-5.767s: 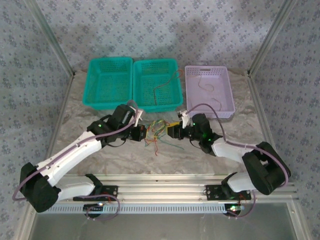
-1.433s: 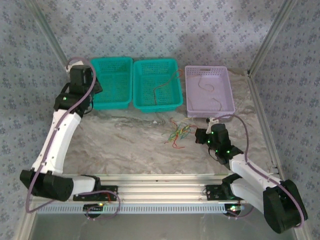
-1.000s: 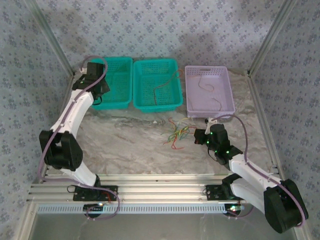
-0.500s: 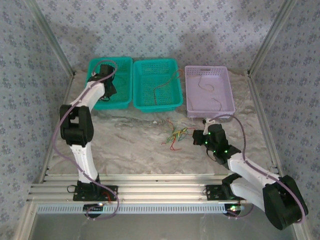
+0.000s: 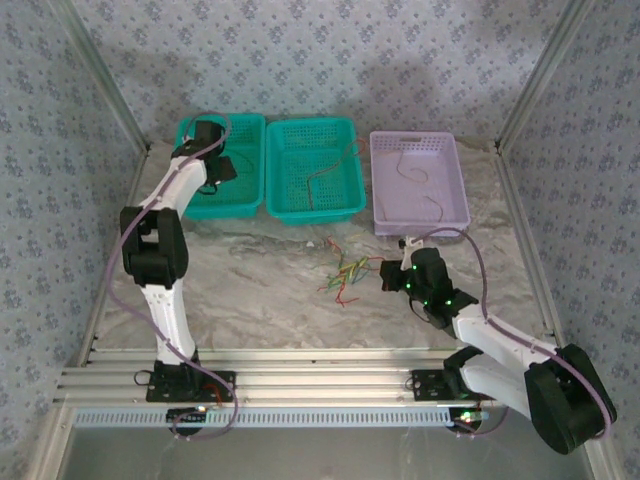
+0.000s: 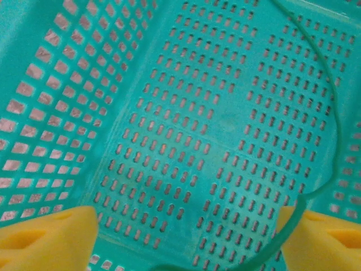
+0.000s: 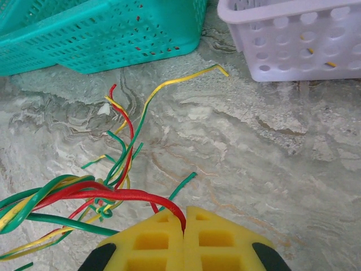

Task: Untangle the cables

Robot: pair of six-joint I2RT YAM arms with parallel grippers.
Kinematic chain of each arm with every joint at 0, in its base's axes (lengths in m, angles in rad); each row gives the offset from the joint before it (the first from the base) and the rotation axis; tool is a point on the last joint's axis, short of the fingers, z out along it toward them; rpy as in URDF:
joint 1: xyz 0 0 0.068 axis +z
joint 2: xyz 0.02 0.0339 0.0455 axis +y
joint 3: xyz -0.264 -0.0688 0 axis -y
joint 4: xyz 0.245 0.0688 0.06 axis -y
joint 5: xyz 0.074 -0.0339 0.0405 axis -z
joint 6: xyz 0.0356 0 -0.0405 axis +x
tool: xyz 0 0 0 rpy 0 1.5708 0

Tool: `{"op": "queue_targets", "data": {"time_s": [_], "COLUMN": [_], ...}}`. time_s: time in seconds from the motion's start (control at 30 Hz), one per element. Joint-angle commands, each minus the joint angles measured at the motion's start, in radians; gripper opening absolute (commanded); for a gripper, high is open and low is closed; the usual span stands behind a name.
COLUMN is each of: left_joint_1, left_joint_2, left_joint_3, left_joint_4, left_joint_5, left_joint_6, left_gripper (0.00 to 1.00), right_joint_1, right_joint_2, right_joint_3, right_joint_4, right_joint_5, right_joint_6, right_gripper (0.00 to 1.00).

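Note:
The cables (image 5: 345, 272) lie as a tangle of green, yellow and red wires on the marble table, left of my right gripper (image 5: 385, 277). In the right wrist view that gripper (image 7: 184, 217) is shut on a red cable (image 7: 130, 195) that runs out of the tangle (image 7: 84, 197). My left gripper (image 5: 222, 170) hangs inside the left teal basket (image 5: 190, 208). Its yellow pads (image 6: 51, 237) stand wide apart, so the left gripper (image 6: 186, 226) is open. A loose green cable (image 6: 333, 130) curves over the basket floor and past the right pad.
A second teal basket (image 5: 345, 212) with a brown cable (image 5: 325, 175) stands at the back centre. To its right, a lilac basket (image 5: 455, 222) holds thin brown wires (image 5: 432, 205). Both baskets, teal (image 7: 113, 39) and lilac (image 7: 293, 34), rise just beyond the tangle.
My left arm has swung from the table's middle to the left teal basket, and its gripper has opened over the green cable. The right gripper and the tangle have shifted to the right.

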Motion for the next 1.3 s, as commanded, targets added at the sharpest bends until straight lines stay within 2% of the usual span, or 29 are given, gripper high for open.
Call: {"op": "queue_targets", "data": {"time_s": [0.0,0.13,0.23,0.47,0.6,0.83,0.97,1.13,1.27], "left_joint_1": [-0.004,-0.010,-0.016,-0.015,-0.015,-0.049,-0.070,-0.078,-0.123], "left_joint_2": [-0.115,-0.182,-0.216,-0.168,-0.128,-0.263,-0.383,-0.474,-0.584], "left_joint_3": [-0.003,-0.016,-0.039,0.030,0.102,0.002,-0.112,-0.243,-0.388], "left_joint_4": [0.031,0.028,0.040,-0.012,-0.099,-0.061,-0.025,-0.076,0.002], "left_joint_5": [0.046,0.065,0.066,0.053,0.050,0.094,0.075,0.098,0.122], "left_joint_6": [0.001,-0.021,-0.019,0.003,-0.004,-0.034,-0.081,-0.175,-0.211], "left_gripper": [0.93,0.99,1.00,1.00,1.00,1.00,1.00,0.99,0.99], "right_joint_1": [0.015,0.025,0.029,0.033,0.036,0.044,0.048,0.051,0.053], "right_joint_2": [0.009,0.014,0.011,0.002,-0.002,0.003,0.009,0.014,0.020], "right_joint_3": [0.036,0.040,0.042,0.041,0.041,0.039,0.042,0.044,0.048], "right_joint_4": [0.030,0.029,0.026,0.020,0.022,0.035,0.032,0.032,0.036], "right_joint_5": [-0.009,-0.006,-0.001,0.001,-0.002,-0.004,-0.006,0.001,0.005], "right_joint_6": [-0.024,-0.025,-0.029,-0.032,-0.030,-0.033,-0.034,-0.036,-0.029], "right_gripper": [0.00,0.00,0.00,0.00,0.00,0.00,0.00,0.00,0.00]}}
